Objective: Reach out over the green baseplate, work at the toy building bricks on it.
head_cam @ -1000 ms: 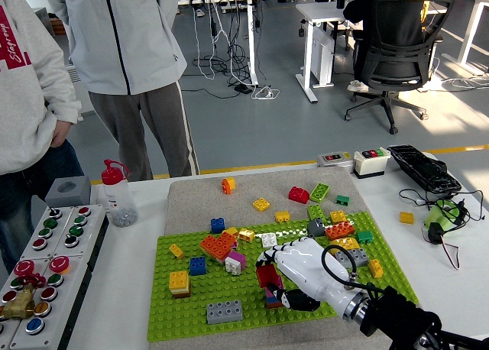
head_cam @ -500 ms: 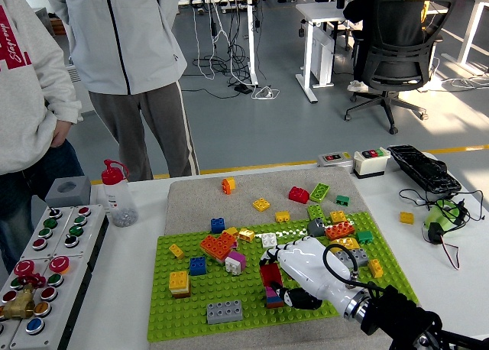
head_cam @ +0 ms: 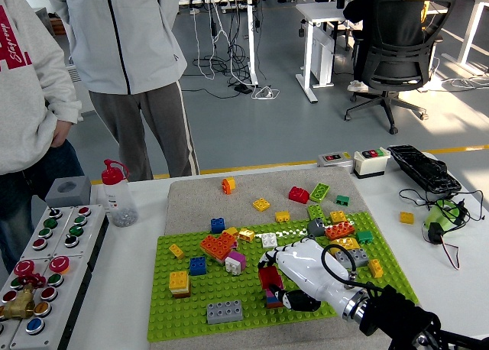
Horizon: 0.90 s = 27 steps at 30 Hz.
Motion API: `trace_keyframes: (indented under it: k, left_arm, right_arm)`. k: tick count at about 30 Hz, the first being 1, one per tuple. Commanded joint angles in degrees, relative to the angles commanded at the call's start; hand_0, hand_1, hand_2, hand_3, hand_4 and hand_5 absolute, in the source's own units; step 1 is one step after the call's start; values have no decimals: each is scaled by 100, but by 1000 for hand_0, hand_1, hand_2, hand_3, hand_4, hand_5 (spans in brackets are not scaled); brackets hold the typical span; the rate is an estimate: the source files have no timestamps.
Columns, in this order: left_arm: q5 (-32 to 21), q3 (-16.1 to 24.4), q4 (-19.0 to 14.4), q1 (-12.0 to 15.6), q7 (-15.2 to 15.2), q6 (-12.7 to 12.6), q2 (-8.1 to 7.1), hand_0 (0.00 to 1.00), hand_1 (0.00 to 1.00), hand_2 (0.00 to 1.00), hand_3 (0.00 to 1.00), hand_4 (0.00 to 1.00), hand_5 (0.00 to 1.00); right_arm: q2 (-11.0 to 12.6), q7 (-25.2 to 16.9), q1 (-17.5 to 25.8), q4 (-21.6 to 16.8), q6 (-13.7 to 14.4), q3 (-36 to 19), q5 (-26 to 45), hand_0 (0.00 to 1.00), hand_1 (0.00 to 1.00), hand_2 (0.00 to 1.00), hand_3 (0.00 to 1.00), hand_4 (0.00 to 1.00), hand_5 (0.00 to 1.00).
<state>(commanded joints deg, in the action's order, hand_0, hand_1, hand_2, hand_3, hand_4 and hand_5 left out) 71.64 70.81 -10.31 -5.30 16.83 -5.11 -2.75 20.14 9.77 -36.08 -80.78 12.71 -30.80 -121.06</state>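
Sitting at left on green baseplate (head_cam: 164,323): yellow brick (head_cam: 179,282), grey brick (head_cam: 225,312), both untouched. Standing mid-plate: red brick stack (head_cam: 268,279). Right hand (head_cam: 299,270) reaching over plate, white fingers (head_cam: 276,256) wrapping around stack. Many loose bricks lying around, so lots of building seeming left.

You are looking at a robotics lab set in an open office. On the white worktop (head_cam: 130,289) sits a button box (head_cam: 44,254) with coloured push-buttons. Behind it, grey floor runs to white desks (head_cam: 321,29), a black swivel chair (head_cam: 401,52) and loose cables (head_cam: 229,59). Two people (head_cam: 130,67) stand watching.
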Motion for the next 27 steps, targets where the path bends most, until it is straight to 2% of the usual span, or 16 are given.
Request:
trace_keyframes:
  k: [27]
  left_arm:
    - [-9,-4,0,-7,-3,-6,0,694,716,703,635,386,998]
  right_arm:
    - [19,59,-38,104,-67,38,-133,385,523,578,571,507,88]
